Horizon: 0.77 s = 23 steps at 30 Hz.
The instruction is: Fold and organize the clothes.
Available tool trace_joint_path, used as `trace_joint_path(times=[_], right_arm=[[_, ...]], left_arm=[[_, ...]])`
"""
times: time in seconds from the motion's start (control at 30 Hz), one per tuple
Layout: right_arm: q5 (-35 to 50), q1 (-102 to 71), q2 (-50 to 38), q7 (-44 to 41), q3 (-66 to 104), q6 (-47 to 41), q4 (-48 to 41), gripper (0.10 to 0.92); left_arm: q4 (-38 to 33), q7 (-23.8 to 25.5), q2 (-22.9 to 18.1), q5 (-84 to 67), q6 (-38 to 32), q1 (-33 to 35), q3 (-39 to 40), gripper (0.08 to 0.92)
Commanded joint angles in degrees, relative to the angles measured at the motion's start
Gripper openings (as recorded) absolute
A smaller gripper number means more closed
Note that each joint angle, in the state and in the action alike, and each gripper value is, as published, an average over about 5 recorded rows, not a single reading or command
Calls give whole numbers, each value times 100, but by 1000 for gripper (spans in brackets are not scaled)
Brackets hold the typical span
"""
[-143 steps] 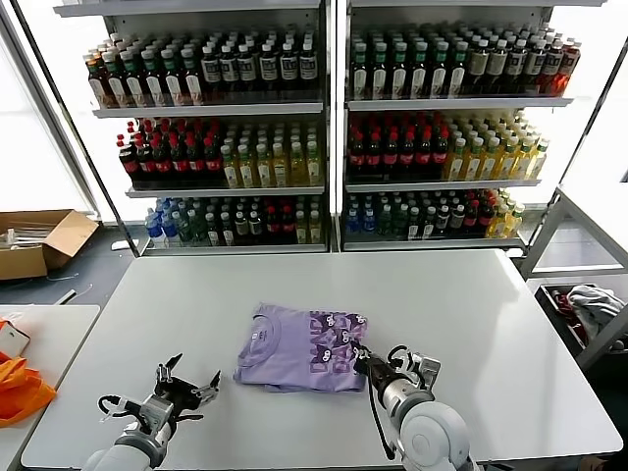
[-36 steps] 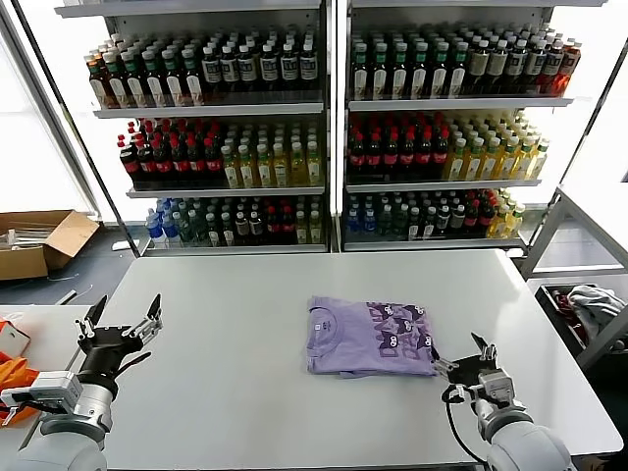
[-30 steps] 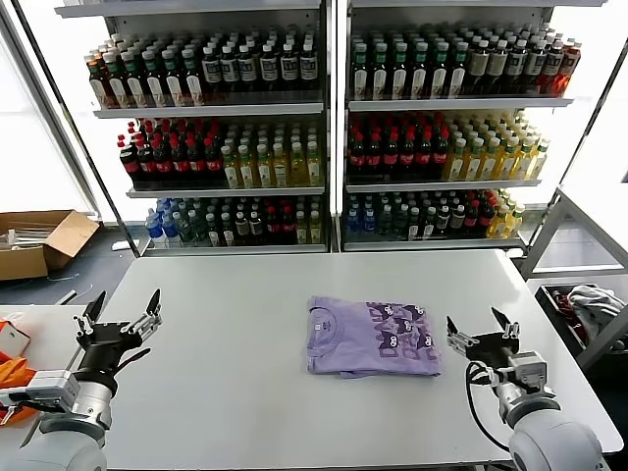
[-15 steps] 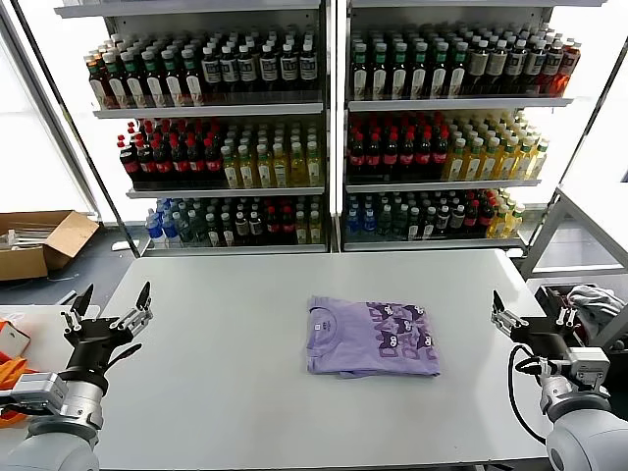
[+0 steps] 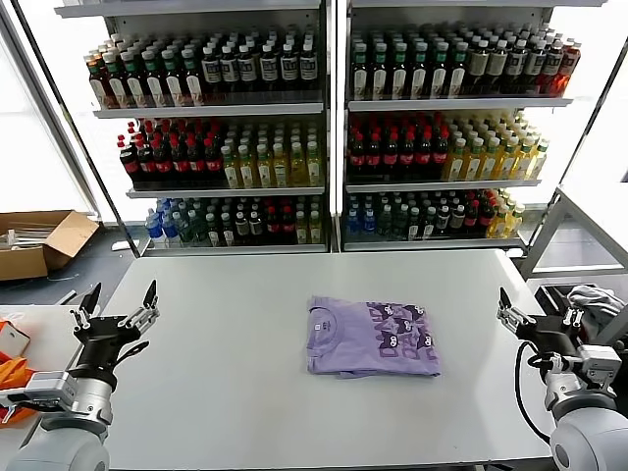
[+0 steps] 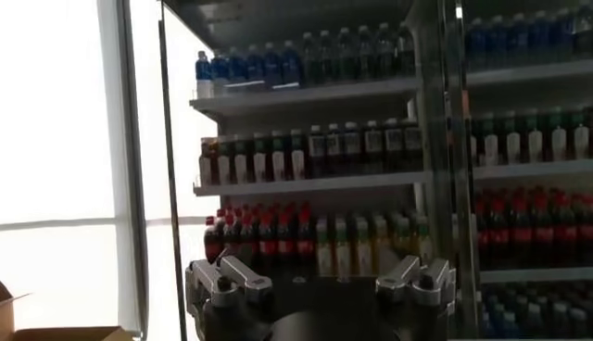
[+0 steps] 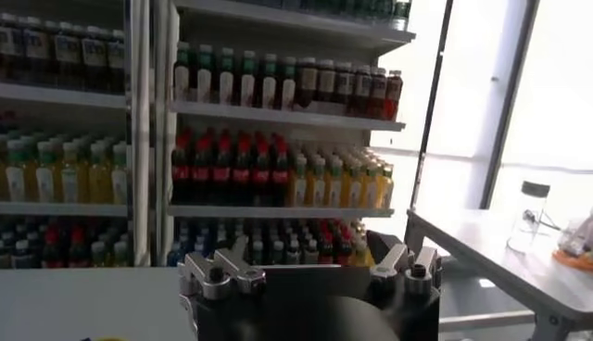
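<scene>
We judge the folding finished: the folded T-shirt [image 5: 372, 337] lies flat mid-tabletop [image 5: 245, 392], while our left gripper [image 5: 111, 316] and right gripper [image 5: 536, 321] wait at the left and right edges, fingers released.

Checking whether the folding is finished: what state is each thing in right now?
T-shirt: folded, lying flat mid-table, printed side up.
Left gripper: open, empty, raised at the table's left edge.
Right gripper: open, empty, raised at the table's right edge.
Cardboard box: open, on the floor.
</scene>
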Motion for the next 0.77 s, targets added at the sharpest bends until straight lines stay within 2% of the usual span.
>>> trace_joint_path(times=[0.03, 0.47, 0.77], right_arm=[[214, -102, -7, 4, 224, -151, 85, 823], [-326, -689, 43, -90, 399, 12, 268, 823], [-472, -842, 266, -121, 528, 71, 340, 823]], left_arm=[[64, 219, -215, 209, -112, -130, -54, 822], [-286, 35, -208, 83, -71, 364, -324, 823], [-190, 46, -219, 335, -67, 256, 236, 823]])
